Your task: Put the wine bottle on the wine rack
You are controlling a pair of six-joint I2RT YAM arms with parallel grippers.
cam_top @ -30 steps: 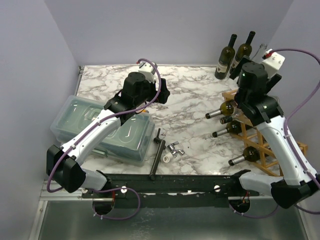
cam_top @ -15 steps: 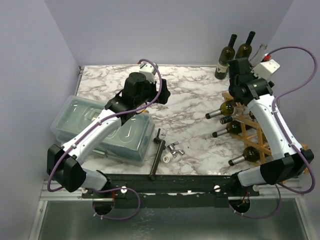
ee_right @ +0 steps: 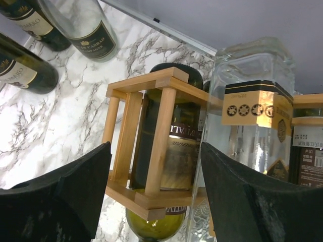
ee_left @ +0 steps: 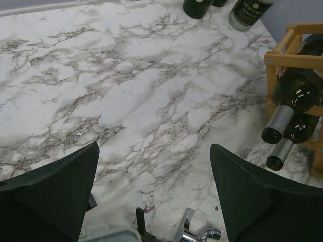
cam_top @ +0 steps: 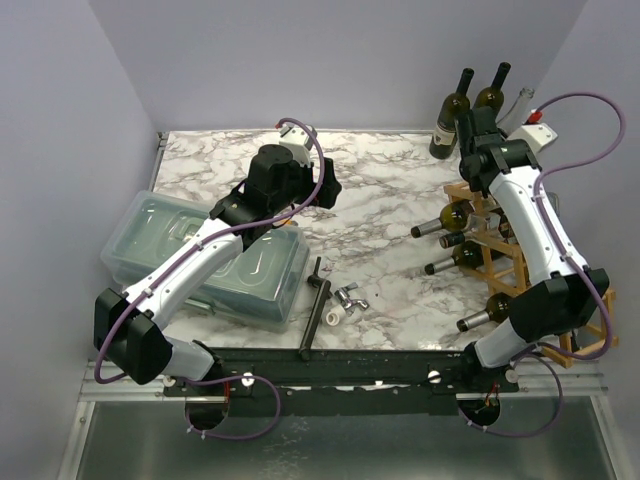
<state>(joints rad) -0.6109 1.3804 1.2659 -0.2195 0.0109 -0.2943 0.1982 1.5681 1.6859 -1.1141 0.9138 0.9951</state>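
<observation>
The wine rack [cam_top: 458,188] stands at the table's right, a light wooden frame with several dark bottles lying in its cells. Two dark wine bottles [cam_top: 452,115] and a clear one [cam_top: 520,100] stand upright behind it. My right gripper [cam_top: 470,148] hovers open between those bottles and the rack's top. In the right wrist view it [ee_right: 155,145] frames the rack's top cell [ee_right: 161,126] with a green bottle inside; the clear glass bottle [ee_right: 252,126] sits by the right finger. My left gripper [cam_top: 325,188] [ee_left: 154,146] hangs open over bare marble, holding nothing.
A clear plastic lidded bin [cam_top: 200,255] lies under the left arm. A black bar [cam_top: 315,310] and a small metal fitting [cam_top: 350,298] rest near the front middle. Purple walls close in the back and right.
The right arm has come down toward the rack, its jaws narrowing somewhat. The left arm has not moved.
</observation>
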